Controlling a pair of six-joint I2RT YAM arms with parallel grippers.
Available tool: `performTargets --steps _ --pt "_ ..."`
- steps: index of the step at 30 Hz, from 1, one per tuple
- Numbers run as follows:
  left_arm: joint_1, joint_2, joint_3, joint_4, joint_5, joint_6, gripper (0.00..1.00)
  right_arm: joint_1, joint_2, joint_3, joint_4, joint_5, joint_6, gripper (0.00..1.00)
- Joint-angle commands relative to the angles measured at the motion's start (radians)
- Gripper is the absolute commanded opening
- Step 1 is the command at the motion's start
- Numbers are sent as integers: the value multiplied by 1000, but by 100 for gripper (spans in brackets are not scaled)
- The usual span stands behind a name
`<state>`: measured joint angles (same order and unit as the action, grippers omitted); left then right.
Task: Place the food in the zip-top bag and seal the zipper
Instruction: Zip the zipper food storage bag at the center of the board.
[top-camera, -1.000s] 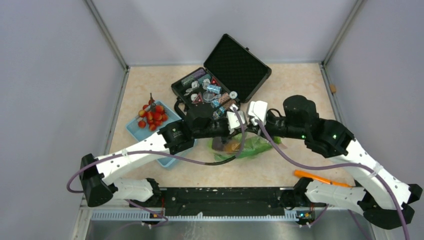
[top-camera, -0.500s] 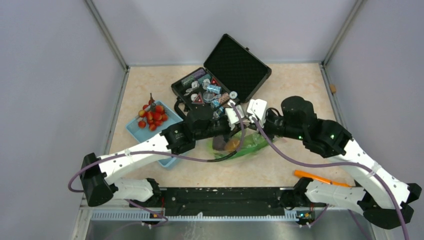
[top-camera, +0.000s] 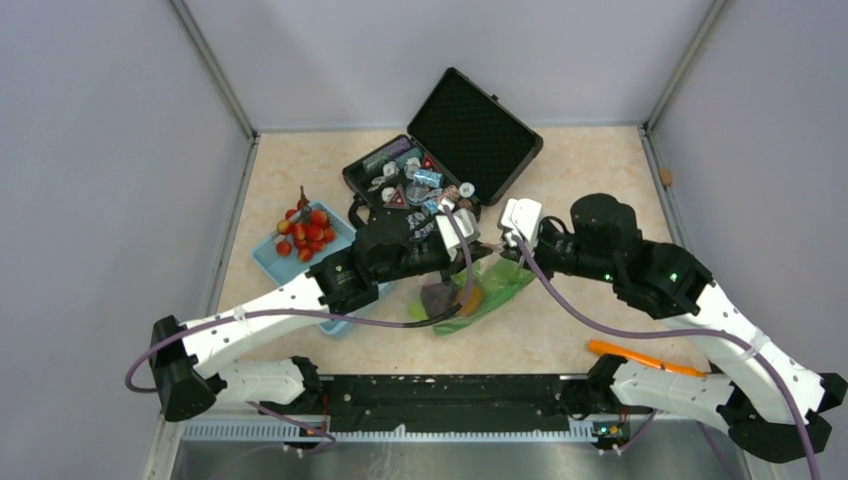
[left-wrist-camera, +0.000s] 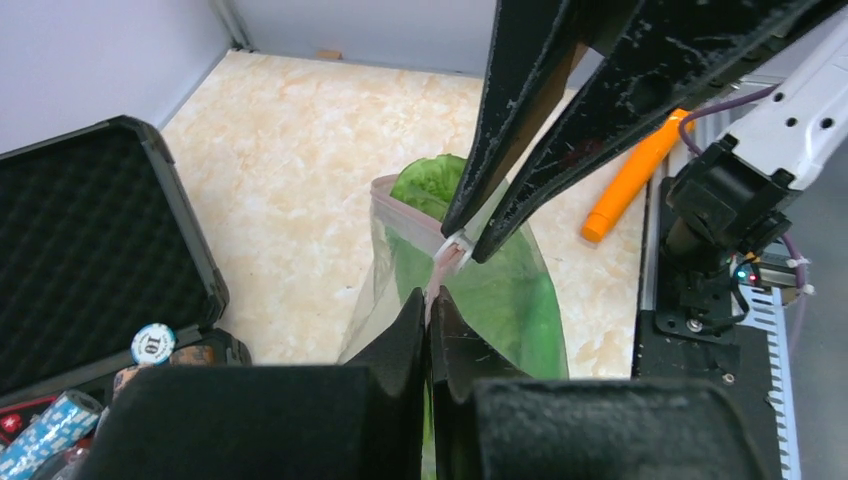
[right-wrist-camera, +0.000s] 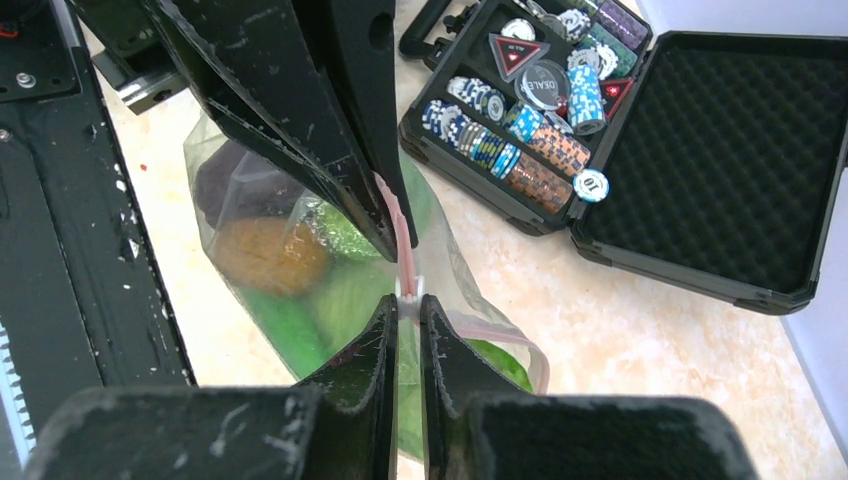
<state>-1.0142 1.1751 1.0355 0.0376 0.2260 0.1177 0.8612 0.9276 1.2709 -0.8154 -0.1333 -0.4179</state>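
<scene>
As the large clear crinkly zip-top bag (top-camera: 490, 290) tips up by its mouth, left gripper (left-wrist-camera: 430, 310) and right gripper (right-wrist-camera: 408, 305) stay pinched shut on its narrow pink zipper (right-wrist-camera: 400, 235): sealing's under way!

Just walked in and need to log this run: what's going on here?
Both arms work on the large clear crinkly plastic bag. The left gripper and the right gripper are each shut on its narrow pale pink zipper strip, close together. Green, orange and purple toy food lies inside; the red cherry tomatoes sit in the light blue basket.
</scene>
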Motion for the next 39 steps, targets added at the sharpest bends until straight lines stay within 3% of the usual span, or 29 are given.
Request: performTargets --steps 1,2,3,4,6,8,9,13,15,18,19,20,21,25,34,39 --pt "9 -30 37 90 138 7 3 -22 -32 1 -67 -22 3 0" --pt "9 -14 57 58 203 18 15 -22 -38 2 -52 -40 1 0" --pt "10 2 72 41 249 21 35 -22 -39 7 -44 -51 -3 0" --pt "11 17 79 30 288 23 43 -21 -39 15 -44 -58 -5 0" --pt "10 40 84 24 321 28 51 -22 -36 27 -45 -68 -10 0" --pt "9 52 73 41 310 14 52 -21 -35 33 -44 -75 -14 0" --pt "10 55 61 79 305 8 51 -21 -33 36 -48 -78 -14 0" --pt "12 57 20 148 287 -19 22 -21 -38 36 -53 -72 -15 0" --pt "17 53 5 168 279 -30 12 -22 -43 35 -56 -69 -13 0" --pt "19 52 8 145 257 -14 12 -21 -47 35 -58 -68 -11 0" --pt "19 52 13 132 250 -6 19 -22 -49 36 -56 -68 -10 0" --pt "19 51 14 123 245 3 33 -22 -51 35 -55 -68 -9 0" --pt "19 52 18 116 243 10 38 -21 -53 35 -53 -72 -9 0" --pt "19 66 40 74 242 37 33 -22 -55 37 -51 -78 -7 0" --pt "19 59 39 82 215 54 0 -21 -52 31 -48 -75 -4 0" --pt "18 46 30 88 102 61 0 -21 -47 12 -61 -59 3 0"
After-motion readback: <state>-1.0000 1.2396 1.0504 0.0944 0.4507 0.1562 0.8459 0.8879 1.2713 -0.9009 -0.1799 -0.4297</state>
